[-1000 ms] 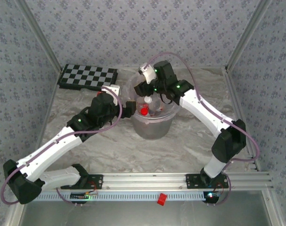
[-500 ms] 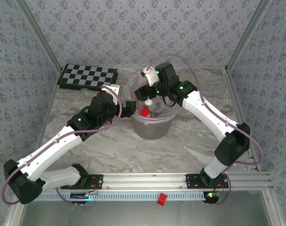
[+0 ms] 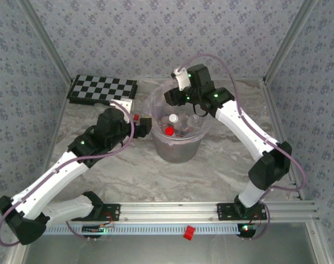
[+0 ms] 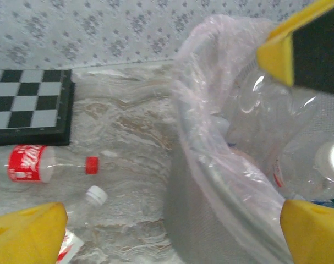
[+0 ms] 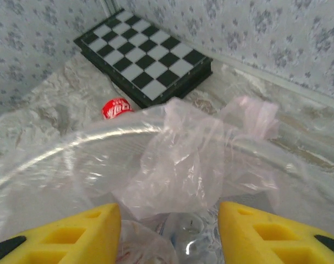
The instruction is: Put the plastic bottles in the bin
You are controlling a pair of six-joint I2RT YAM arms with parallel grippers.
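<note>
The bin (image 3: 178, 147), a grey bucket lined with a clear bag, stands mid-table and holds several plastic bottles, one white-capped (image 3: 173, 117) and one red-capped (image 3: 169, 131). My right gripper (image 3: 175, 98) hangs open over the bin's far rim, its jaws (image 5: 169, 236) apart with nothing between them above the crumpled bag (image 5: 194, 159). My left gripper (image 3: 146, 125) is open beside the bin's left wall (image 4: 200, 220). On the table to its left lie a red-labelled bottle (image 4: 29, 164) with a red cap and a white-capped bottle (image 4: 96, 194).
A black-and-white chequered board (image 3: 103, 91) lies at the back left, close to the loose bottles. The patterned walls close in at both sides. A small red object (image 3: 189, 232) sits on the front rail.
My right gripper has barely moved and is still over the bin's far rim. My left arm has pulled back to the left, uncovering a red cap on the table.
</note>
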